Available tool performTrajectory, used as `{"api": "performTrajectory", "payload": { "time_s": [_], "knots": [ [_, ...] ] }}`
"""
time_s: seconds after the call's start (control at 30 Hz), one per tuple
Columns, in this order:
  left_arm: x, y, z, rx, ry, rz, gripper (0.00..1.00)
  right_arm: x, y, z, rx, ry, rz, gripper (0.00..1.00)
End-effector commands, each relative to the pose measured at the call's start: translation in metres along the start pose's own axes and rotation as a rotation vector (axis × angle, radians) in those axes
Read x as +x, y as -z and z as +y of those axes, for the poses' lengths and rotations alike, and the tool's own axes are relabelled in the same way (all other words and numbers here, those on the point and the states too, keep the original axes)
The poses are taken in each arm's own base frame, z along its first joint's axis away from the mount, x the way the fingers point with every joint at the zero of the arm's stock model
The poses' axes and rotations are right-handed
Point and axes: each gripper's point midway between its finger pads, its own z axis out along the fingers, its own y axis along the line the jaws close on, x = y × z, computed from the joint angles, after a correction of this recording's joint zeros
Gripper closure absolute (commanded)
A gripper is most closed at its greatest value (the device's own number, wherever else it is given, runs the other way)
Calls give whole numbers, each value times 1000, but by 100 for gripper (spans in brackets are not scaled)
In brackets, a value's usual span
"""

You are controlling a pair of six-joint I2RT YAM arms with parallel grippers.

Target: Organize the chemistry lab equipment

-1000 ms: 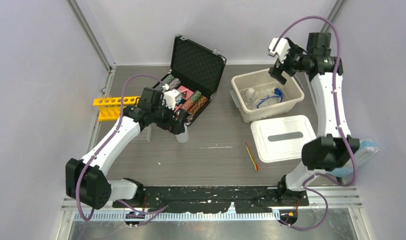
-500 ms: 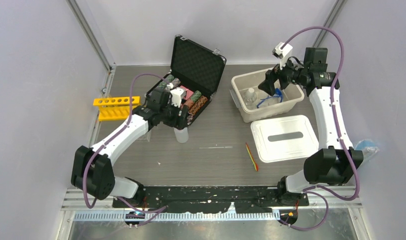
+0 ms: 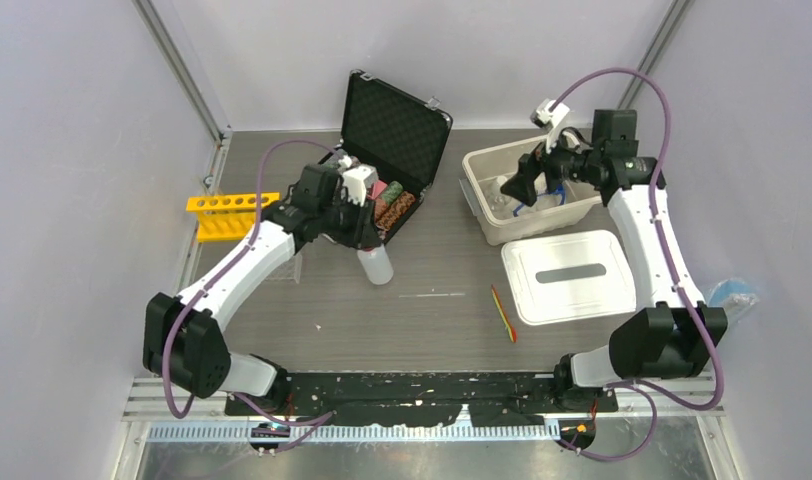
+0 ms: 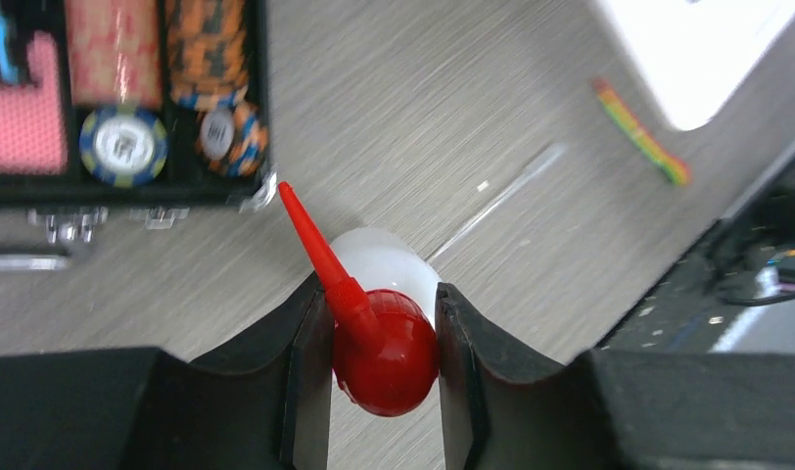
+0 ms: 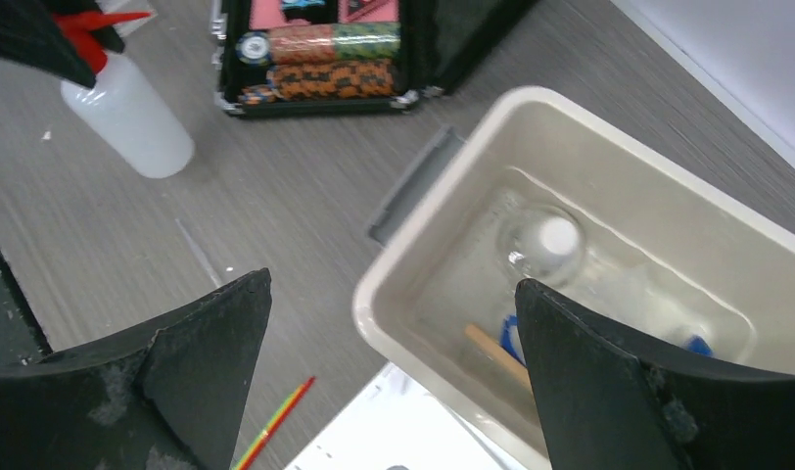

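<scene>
The white squeeze bottle leans just in front of the black case, and my left gripper is shut on its red cap. Both pads press the cap's sides; the red spout points toward the case. My right gripper hangs open over the beige bin, nothing between its fingers. Inside the bin lie a clear flask, a wooden clamp and blue goggles. A yellow tube rack stands at the far left. A clear tube rack is partly hidden under the left arm.
The open black case of poker chips sits behind the bottle. The bin's white lid lies flat in front of the bin. A thin red, yellow and green striped stick lies left of the lid.
My left gripper closed on the bottle's red cap and carried it a little right, tilting it. My right gripper swung left and down over the bin, still open.
</scene>
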Motion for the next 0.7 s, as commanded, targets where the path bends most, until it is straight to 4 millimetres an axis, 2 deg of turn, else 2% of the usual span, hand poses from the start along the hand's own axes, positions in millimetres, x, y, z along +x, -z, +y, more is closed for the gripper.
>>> {"api": "performTrajectory", "payload": {
  "time_s": [0.0, 0.03, 0.07, 0.1, 0.13, 0.17, 0.23, 0.3, 0.5, 0.57, 0.63, 0.67],
  "knots": [
    [-71, 46, -65, 253, -36, -167, 100, -41, -1, 56, -103, 92, -159, 0],
    [-79, 52, -73, 287, -37, -182, 100, -35, -9, 75, -160, 93, -171, 0],
    [-88, 58, -80, 315, -39, -200, 100, -49, -5, 85, -168, 125, -232, 0],
    [-94, 63, -87, 349, -41, -213, 100, -42, -14, 107, -230, 125, -234, 1],
    [-101, 68, -94, 381, -47, -228, 100, -45, -14, 119, -247, 149, -269, 2],
    [-109, 72, -100, 407, -55, -246, 100, -51, -18, 138, -293, 187, -294, 3],
    [-118, 79, -110, 455, -54, -267, 100, -51, -24, 165, -342, 226, -300, 4],
    [-125, 86, -119, 501, -59, -282, 100, -51, -35, 183, -358, 255, -291, 4],
    [-132, 98, -137, 597, -39, -298, 100, -58, -74, 199, -325, 252, -237, 4],
    [-133, 100, -139, 605, -20, -306, 100, -61, -82, 204, -337, 265, -230, 1],
    [-134, 102, -140, 610, -14, -317, 100, -58, -88, 210, -353, 287, -215, 7],
    [-135, 103, -141, 610, -16, -321, 100, -58, -89, 212, -360, 296, -212, 18]
  ]
}}
